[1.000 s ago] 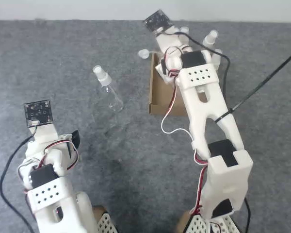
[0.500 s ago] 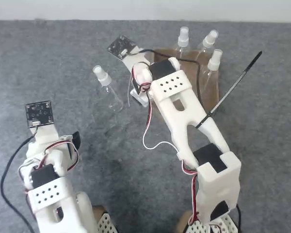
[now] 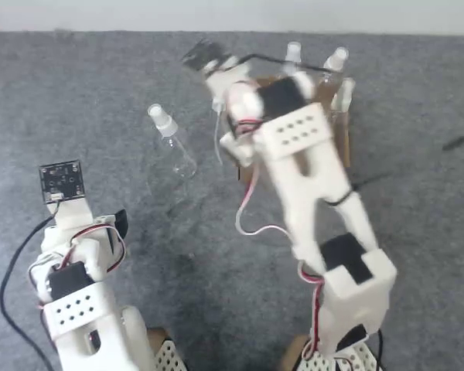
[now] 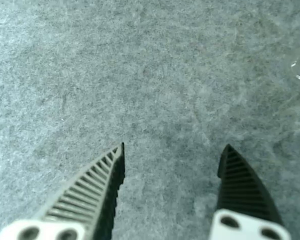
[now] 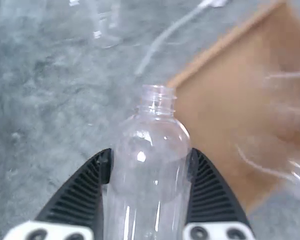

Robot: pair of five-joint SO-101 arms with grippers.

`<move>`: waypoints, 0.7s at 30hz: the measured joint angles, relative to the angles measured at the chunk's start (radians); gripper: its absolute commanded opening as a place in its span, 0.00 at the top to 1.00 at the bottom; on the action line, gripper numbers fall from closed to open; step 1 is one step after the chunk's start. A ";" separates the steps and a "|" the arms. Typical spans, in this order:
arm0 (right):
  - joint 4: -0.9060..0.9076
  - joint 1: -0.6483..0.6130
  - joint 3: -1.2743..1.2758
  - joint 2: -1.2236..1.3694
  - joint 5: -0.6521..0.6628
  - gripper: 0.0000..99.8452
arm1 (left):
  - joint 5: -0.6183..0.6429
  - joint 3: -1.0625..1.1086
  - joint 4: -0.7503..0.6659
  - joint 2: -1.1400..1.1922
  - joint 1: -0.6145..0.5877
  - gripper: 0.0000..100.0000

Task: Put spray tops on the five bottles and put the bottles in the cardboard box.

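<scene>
The right gripper is clamped on the body of a clear plastic bottle whose neck is bare, with no spray top on it. It holds the bottle just off the left edge of the cardboard box, over the grey carpet. The left gripper hangs wide open and empty above the carpet at the near left, well apart from everything.

The main risk is that this bottle goes into the box uncapped, since the box is right beside it. What looks like a loose spray top with its dip tube lies on the carpet just beyond the bottle, and the open left gripper is far from it. Threading the thin tube into the narrow neck needs the bottle steady. The smooth, thin wall could slip or buckle in the jaws.

Three capped bottles stand in the far part of the box, close to the right arm, and a swing there could topple them. A fourth capped bottle stands on the carpet to the left, also within reach of a careless sweep.
</scene>
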 measured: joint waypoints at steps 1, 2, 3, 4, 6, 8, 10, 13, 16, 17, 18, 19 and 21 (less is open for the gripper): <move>0.000 0.021 0.002 -0.029 0.000 0.96 | 0.000 0.000 0.000 0.000 0.000 0.72; 0.000 0.043 0.015 -0.064 0.000 0.96 | 0.000 0.000 0.000 0.000 0.000 0.72; 0.002 0.064 0.041 -0.110 0.000 0.96 | 0.000 0.000 0.000 0.000 0.000 0.72; 0.002 0.084 0.075 -0.160 0.000 0.96 | 0.000 0.000 0.000 0.000 0.000 0.72; 0.002 0.110 0.147 -0.261 -0.015 0.96 | 0.000 0.000 0.000 0.000 0.000 0.72; 0.002 0.123 0.210 -0.361 -0.040 0.96 | 0.000 0.000 0.000 0.000 0.002 0.72; 0.002 0.132 0.267 -0.463 -0.043 0.95 | 0.000 0.000 0.000 0.000 0.002 0.72; 0.002 0.173 0.345 -0.595 -0.041 0.95 | 0.000 0.000 0.000 0.000 0.002 0.72; -0.008 0.290 0.445 -0.672 0.012 0.95 | 0.000 0.009 0.000 0.000 0.002 0.72; -0.029 0.351 0.485 -0.680 0.038 0.95 | 0.000 0.011 0.000 0.000 0.002 0.72; -0.063 0.417 0.529 -0.680 0.066 0.95 | 0.000 0.011 0.000 0.000 0.002 0.72; -0.104 0.489 0.578 -0.678 0.094 0.95 | 0.000 0.011 0.000 0.000 0.002 0.72; -0.219 0.631 0.690 -0.652 0.140 0.95 | 0.000 0.011 0.000 0.000 0.017 0.72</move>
